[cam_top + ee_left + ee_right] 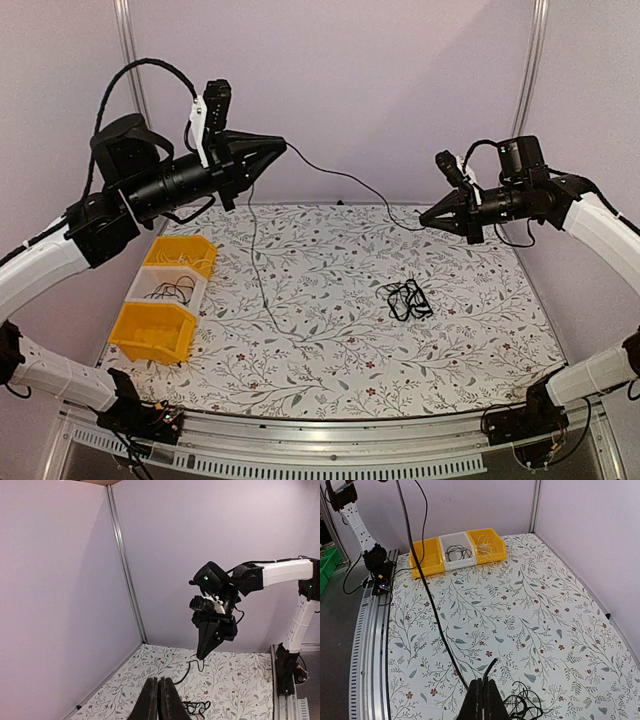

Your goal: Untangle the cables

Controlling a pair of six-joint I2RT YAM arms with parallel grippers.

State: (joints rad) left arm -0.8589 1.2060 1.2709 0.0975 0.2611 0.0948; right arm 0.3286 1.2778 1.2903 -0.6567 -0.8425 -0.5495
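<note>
One thin black cable stretches in the air between my two grippers, both raised above the table. My left gripper is shut on it at the upper left, and the cable's tail hangs from there down onto the table. My right gripper is shut on the other end, with a short stub sticking out past its fingertips. The remaining cables lie in a small tangled bundle on the table right of centre. The left wrist view shows my shut left gripper facing the right gripper.
Three bins stand in a row at the table's left edge: a yellow bin with pale wires, a white bin with black cables, and another yellow bin. The floral tablecloth covers the table. Walls enclose the back and sides.
</note>
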